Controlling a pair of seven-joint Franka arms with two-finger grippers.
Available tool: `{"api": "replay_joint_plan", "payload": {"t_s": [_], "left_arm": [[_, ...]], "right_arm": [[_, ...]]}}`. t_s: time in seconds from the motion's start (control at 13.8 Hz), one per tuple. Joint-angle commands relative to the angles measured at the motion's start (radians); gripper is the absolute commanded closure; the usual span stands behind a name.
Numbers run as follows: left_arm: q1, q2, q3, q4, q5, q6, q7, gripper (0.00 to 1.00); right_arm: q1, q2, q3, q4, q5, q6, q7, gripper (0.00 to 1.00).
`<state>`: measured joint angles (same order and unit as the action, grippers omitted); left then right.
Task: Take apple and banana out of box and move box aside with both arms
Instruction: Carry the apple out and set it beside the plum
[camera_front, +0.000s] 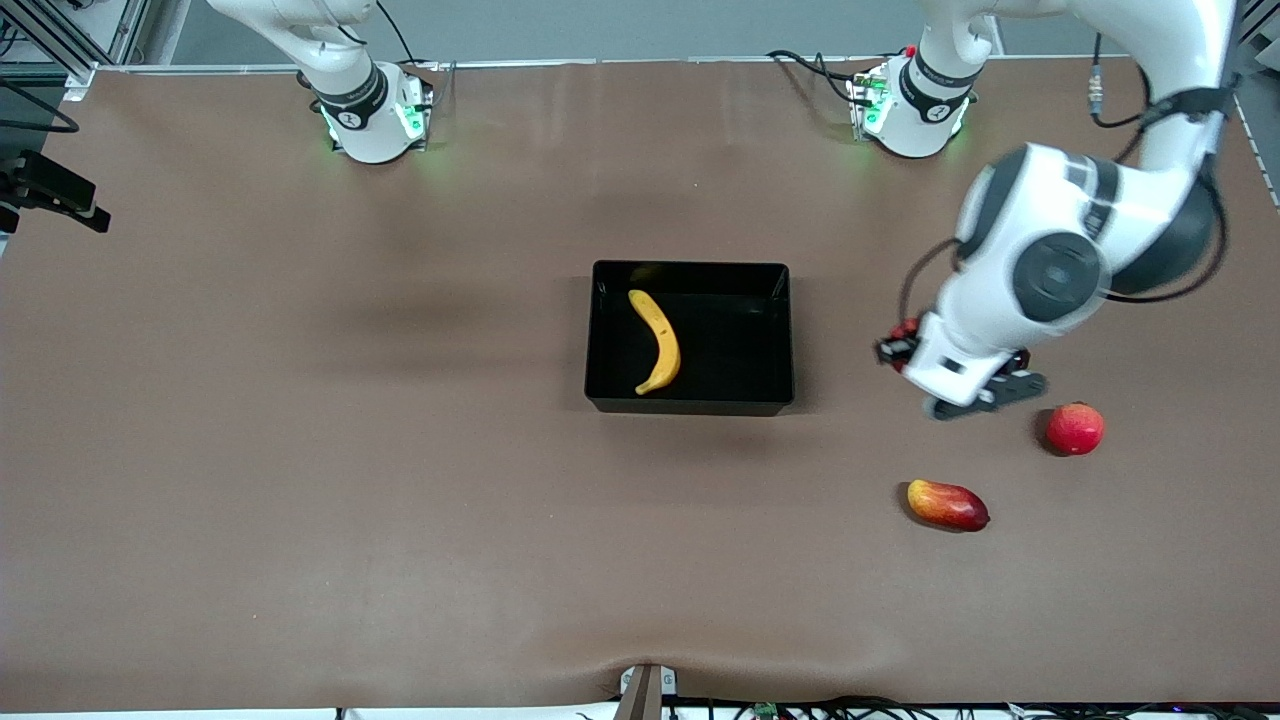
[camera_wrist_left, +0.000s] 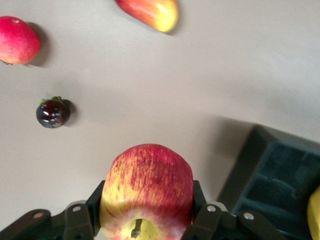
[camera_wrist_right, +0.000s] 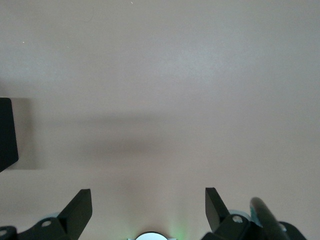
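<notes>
The black box (camera_front: 690, 400) stands mid-table with the yellow banana (camera_front: 656, 341) lying in it. My left gripper (camera_front: 982, 394) hangs over the bare table between the box and a round red fruit. In the left wrist view the left gripper (camera_wrist_left: 148, 202) is shut on the small red apple with yellow patches (camera_wrist_left: 147, 187), one finger on each side. The hand hides most of the apple in the front view. The box (camera_wrist_left: 280, 185) and the banana's tip (camera_wrist_left: 315, 215) also show there. My right gripper (camera_wrist_right: 147, 207) is open and empty, up over bare table; a corner of the box (camera_wrist_right: 7, 132) shows at that view's edge.
A round red fruit (camera_front: 1075, 428) and an oblong red-yellow mango (camera_front: 947, 504) lie toward the left arm's end, nearer the front camera than the box. The left wrist view shows them (camera_wrist_left: 17, 40) (camera_wrist_left: 150, 12) and a small dark fruit (camera_wrist_left: 52, 112).
</notes>
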<state>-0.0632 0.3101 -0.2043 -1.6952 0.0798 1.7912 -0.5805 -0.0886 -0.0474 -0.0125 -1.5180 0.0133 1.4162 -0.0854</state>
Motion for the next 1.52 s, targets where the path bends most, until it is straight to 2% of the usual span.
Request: {"api": "replay_joint_plan", "payload": {"t_s": [0.0, 0.29, 0.58, 1.01, 1.16, 1.3, 1.44], "left_arm": [[0.074, 0.03, -0.012, -0.06, 0.069, 0.108, 0.008, 1.0], [0.164, 0.164, -0.009, -0.005, 0.181, 0.195, 0.01, 1.0], [0.203, 0.236, -0.007, -0.017, 0.234, 0.298, 0.013, 1.0], [0.227, 0.33, -0.007, -0.008, 0.256, 0.312, 0.013, 1.0], [0.227, 0.328, -0.007, -0.011, 0.256, 0.312, 0.011, 0.78], [0.227, 0.317, -0.007, -0.012, 0.256, 0.303, 0.011, 0.0], [0.22, 0.294, -0.012, -0.008, 0.255, 0.292, 0.005, 0.0]], "right_arm": [[-0.022, -0.002, 0.014, 0.001, 0.007, 0.0, 0.006, 0.0], [-0.022, -0.002, 0.014, 0.001, 0.007, 0.0, 0.006, 0.0], [-0.022, -0.002, 0.014, 0.001, 0.007, 0.0, 0.006, 0.0], [-0.02, -0.002, 0.014, 0.001, 0.007, -0.002, 0.006, 0.0], [-0.02, -0.002, 0.014, 0.001, 0.007, 0.0, 0.004, 0.0], [-0.022, -0.002, 0.014, 0.001, 0.007, 0.0, 0.006, 0.0], [-0.022, -0.002, 0.014, 0.001, 0.007, 0.0, 0.006, 0.0]]}}
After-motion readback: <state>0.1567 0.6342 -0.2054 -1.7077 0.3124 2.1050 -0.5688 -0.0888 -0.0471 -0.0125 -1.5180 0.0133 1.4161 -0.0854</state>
